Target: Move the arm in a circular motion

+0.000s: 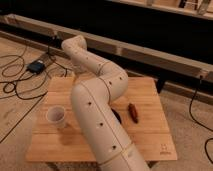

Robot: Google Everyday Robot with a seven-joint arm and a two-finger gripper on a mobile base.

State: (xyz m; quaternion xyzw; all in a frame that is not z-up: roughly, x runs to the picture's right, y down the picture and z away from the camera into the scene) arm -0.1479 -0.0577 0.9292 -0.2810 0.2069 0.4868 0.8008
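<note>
The arm [97,107] is cream-white, made of thick tubular segments with small dark holes. It rises from the bottom centre, bends at an elbow [114,82] over the wooden table [150,135], and reaches up to the left to a rounded joint [75,47]. From there it turns down toward the table's back left edge. The gripper [76,73] hangs there, mostly hidden behind the last segment.
A white cup [56,116] stands on the table's left side. A reddish-brown oblong object [133,112] lies right of the arm, beside a dark round thing [118,116]. Cables and a dark power brick [36,66] lie on the floor at left. A long rail [150,52] runs behind.
</note>
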